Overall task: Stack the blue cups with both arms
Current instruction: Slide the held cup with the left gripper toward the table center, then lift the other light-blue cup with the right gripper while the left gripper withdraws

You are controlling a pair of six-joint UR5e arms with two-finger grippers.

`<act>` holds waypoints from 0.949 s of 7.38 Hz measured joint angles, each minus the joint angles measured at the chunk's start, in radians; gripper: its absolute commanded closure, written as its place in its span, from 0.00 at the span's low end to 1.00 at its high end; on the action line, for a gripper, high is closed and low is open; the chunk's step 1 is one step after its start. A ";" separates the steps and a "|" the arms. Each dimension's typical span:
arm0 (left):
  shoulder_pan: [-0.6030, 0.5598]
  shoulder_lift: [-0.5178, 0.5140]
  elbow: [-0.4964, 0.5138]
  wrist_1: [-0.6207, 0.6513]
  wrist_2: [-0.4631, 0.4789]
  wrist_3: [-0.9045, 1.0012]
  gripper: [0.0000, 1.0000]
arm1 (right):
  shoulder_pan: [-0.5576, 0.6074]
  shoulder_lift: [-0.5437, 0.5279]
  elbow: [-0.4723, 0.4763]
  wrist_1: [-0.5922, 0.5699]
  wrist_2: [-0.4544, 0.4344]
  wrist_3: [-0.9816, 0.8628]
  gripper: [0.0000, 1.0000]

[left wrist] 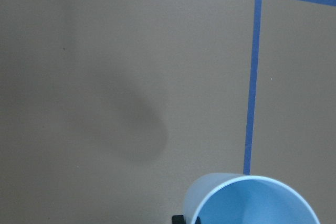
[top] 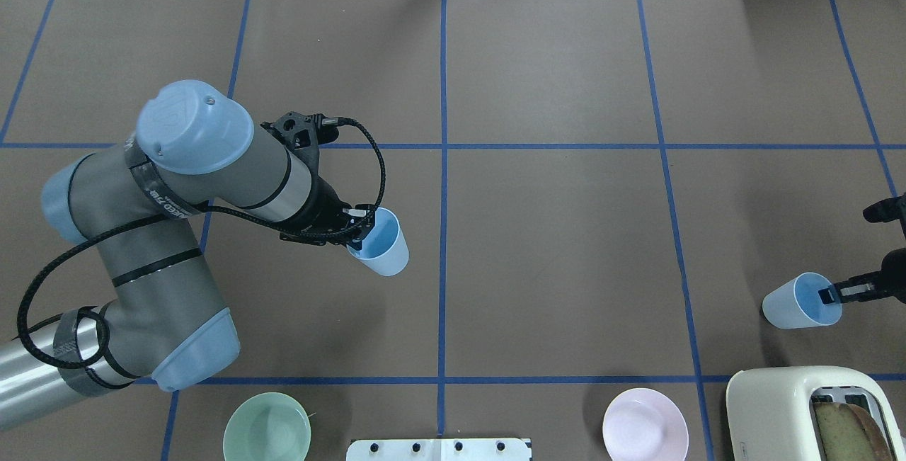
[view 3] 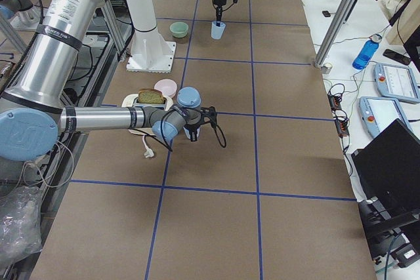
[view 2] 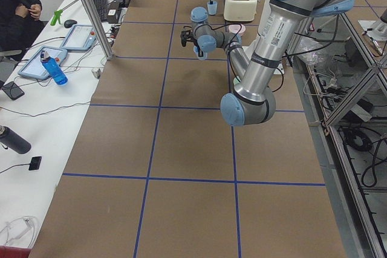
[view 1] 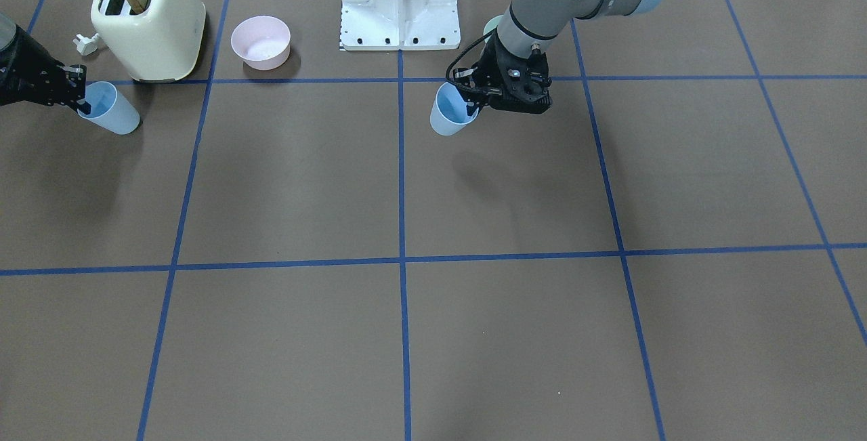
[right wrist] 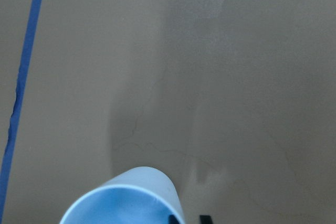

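Observation:
Two pale blue cups are each held by one arm, the left arm's tilted, clear of the brown table, with its shadow below, the right arm's still standing on the table. My left gripper (top: 357, 233) is shut on the rim of one blue cup (top: 381, 252), near the table's middle line; the gripper (view 1: 474, 97) and that cup (view 1: 448, 114) also show from the front, and the cup shows in the left wrist view (left wrist: 252, 203). My right gripper (top: 834, 294) is shut on the rim of the other blue cup (top: 798, 302), one finger inside it, far to the right; this cup (view 1: 110, 109) (right wrist: 126, 198) sits just before the toaster.
A cream toaster (top: 800, 404) with a bread slice stands at the near right, a pink bowl (top: 645, 434) beside it. A green bowl (top: 267, 436) sits at the near left. The white base pedestal (view 1: 399, 1) and a white plug (view 1: 86, 43) lie near the robot's edge.

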 measured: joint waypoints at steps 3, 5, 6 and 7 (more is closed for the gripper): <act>0.036 -0.069 0.045 0.040 0.052 -0.014 1.00 | 0.073 0.045 -0.005 -0.027 0.112 -0.008 1.00; 0.050 -0.119 0.093 0.053 0.072 -0.031 1.00 | 0.122 0.129 -0.006 -0.126 0.153 -0.013 1.00; 0.052 -0.140 0.123 0.052 0.084 -0.033 1.00 | 0.147 0.192 -0.007 -0.212 0.162 -0.040 1.00; 0.053 -0.159 0.150 0.049 0.092 -0.034 1.00 | 0.183 0.254 -0.006 -0.313 0.176 -0.097 1.00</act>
